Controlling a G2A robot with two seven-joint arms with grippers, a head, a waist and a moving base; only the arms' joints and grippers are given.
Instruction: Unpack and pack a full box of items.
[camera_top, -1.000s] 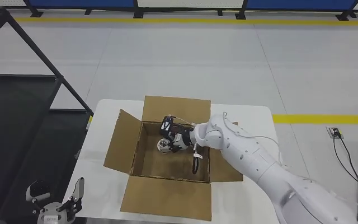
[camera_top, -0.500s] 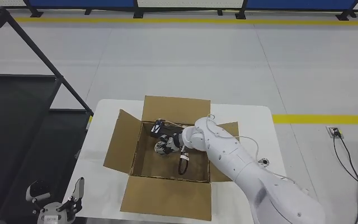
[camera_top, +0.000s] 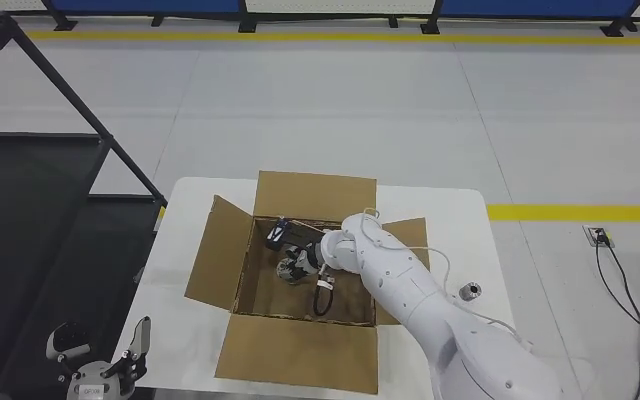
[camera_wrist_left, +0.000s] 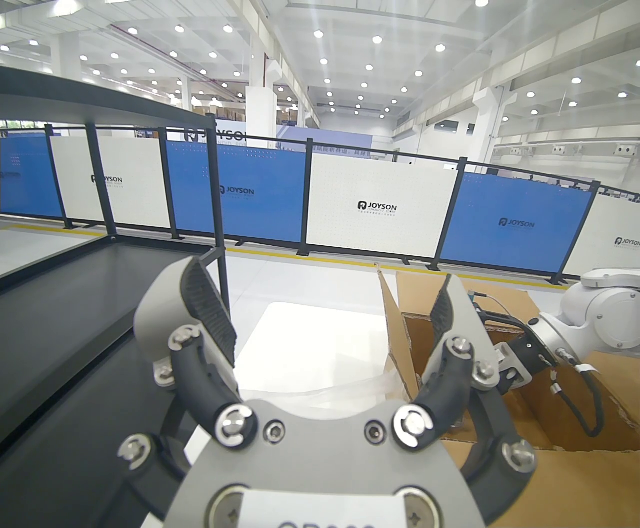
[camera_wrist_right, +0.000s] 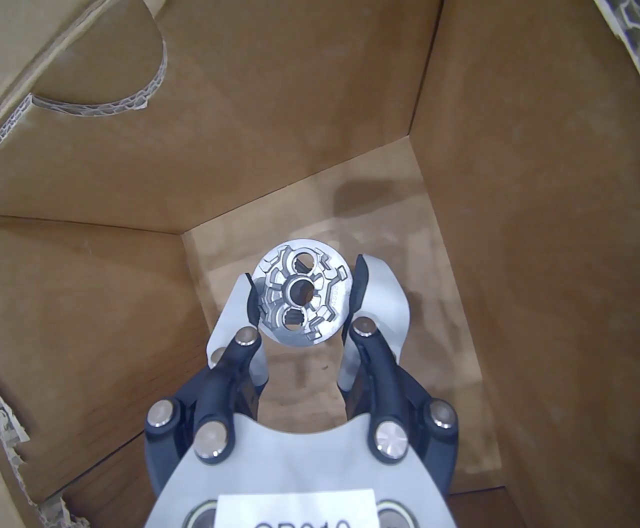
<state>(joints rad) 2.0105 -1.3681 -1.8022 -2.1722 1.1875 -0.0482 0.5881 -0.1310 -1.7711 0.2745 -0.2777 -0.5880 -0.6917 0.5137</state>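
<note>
An open cardboard box (camera_top: 300, 352) stands on the white table (camera_top: 455, 215). My right gripper (camera_top: 295, 265) is down inside it, shut on a round grey metal disc (camera_top: 291, 268) with holes. In the right wrist view the disc (camera_wrist_right: 300, 300) sits between the fingers of the right gripper (camera_wrist_right: 304, 277), above the bare brown floor of the box (camera_wrist_right: 525, 200). My left gripper (camera_top: 103, 340) hangs open and empty off the table's near left corner. In the left wrist view this left gripper (camera_wrist_left: 325, 280) points past the box's left side.
A small metal part (camera_top: 468, 291) lies on the table right of the box. A black shelf rack (camera_top: 50, 230) stands left of the table, close beside the left gripper (camera_wrist_left: 75, 325). Some clear plastic film (camera_wrist_left: 340, 390) lies on the table by the box's left flap.
The right gripper has carried the disc leftwards inside the box, and its arm has swung in over the box's right side. The left gripper has kept still.
</note>
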